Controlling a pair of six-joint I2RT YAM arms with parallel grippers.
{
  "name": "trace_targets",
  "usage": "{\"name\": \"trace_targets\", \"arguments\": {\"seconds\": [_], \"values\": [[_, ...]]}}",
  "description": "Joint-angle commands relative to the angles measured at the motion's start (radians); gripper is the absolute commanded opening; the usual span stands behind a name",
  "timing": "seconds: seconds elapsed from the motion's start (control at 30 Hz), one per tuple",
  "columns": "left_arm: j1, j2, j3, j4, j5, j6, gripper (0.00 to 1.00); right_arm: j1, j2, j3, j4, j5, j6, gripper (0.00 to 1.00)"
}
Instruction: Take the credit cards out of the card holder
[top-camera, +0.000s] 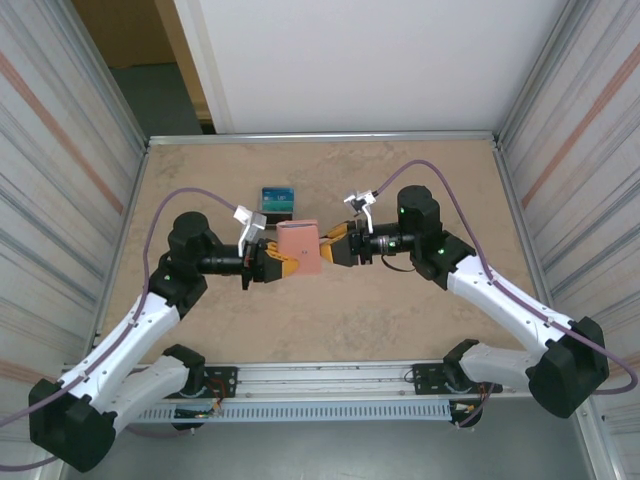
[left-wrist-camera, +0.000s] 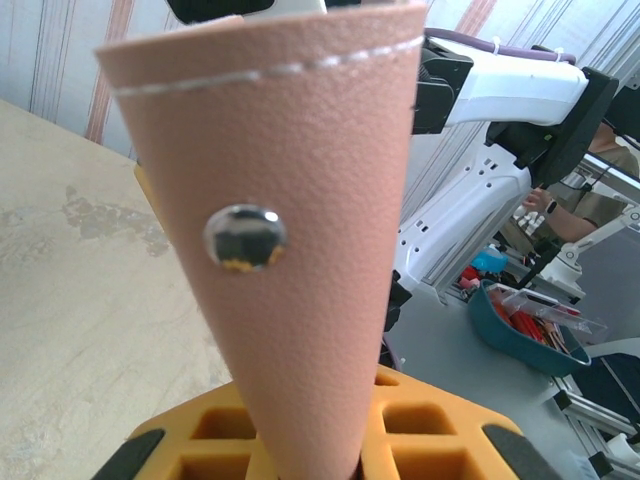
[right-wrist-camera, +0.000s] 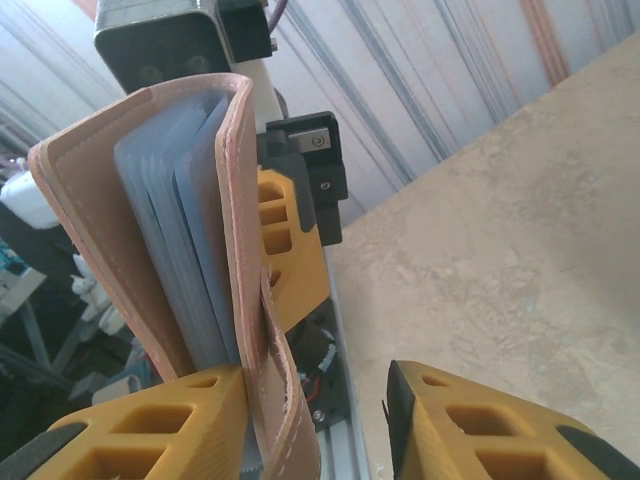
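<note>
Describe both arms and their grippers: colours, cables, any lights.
The left arm and right arm both have white links between bulky black joints, some with small green lights. A purple-grey cable loops along each. The left gripper and right gripper have orange-yellow fingers with cut-out cells and black patches on the outer sides. A white bracket sits above each wrist.

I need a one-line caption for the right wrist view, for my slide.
Right gripper, jaws apart, at the edge of the pink card holder clamped by the left gripper.
</note>
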Motion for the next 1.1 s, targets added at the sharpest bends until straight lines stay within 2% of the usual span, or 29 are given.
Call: {"name": "trace_targets", "arguments": {"seconds": [0.0, 0.23, 0.3, 0.4, 0.5, 0.57, 0.63, 0.77, 0.83, 1.0, 1.07], "values": [[-0.013, -0.015, 0.022, 0.042, 0.025, 0.007, 0.0, 0.002, -0.002, 0.0, 0.035, -0.061, -0.014, 0.4], [-0.033, 0.006, 0.018, 0.046, -0.012, 0.01, 0.0, 0.041, 0.052, 0.04, 0.031, -0.096, -0.009, 0.31], [-0.041, 0.016, 0.019, 0.052, -0.024, 0.011, 0.0, 0.052, 0.06, 0.049, 0.028, -0.089, -0.008, 0.25], [-0.05, 0.035, 0.022, 0.058, -0.052, 0.011, 0.0, 0.062, 0.056, 0.052, 0.022, -0.066, -0.012, 0.07], [-0.051, 0.059, 0.03, 0.048, -0.077, 0.006, 0.04, 0.072, 0.023, 0.04, 0.005, 0.004, -0.023, 0.01], [-0.052, 0.07, 0.031, 0.047, -0.09, 0.0, 0.12, 0.071, -0.008, 0.032, -0.022, 0.059, -0.032, 0.0], [-0.052, 0.073, 0.026, 0.055, -0.109, -0.009, 0.27, 0.072, -0.038, 0.033, -0.071, 0.116, -0.043, 0.0], [-0.054, 0.066, 0.004, 0.09, -0.163, -0.026, 0.46, 0.07, -0.069, 0.056, -0.192, 0.241, -0.053, 0.0], [-0.053, 0.056, 0.006, 0.08, -0.246, -0.059, 0.66, 0.065, -0.067, 0.069, -0.243, 0.321, -0.032, 0.0], [-0.052, 0.05, 0.031, 0.041, -0.322, -0.112, 0.93, 0.058, -0.071, 0.042, -0.186, 0.356, 0.025, 0.0], [-0.052, 0.051, 0.029, 0.048, -0.344, -0.136, 0.99, 0.058, -0.07, 0.046, -0.187, 0.364, 0.033, 0.0]]}}
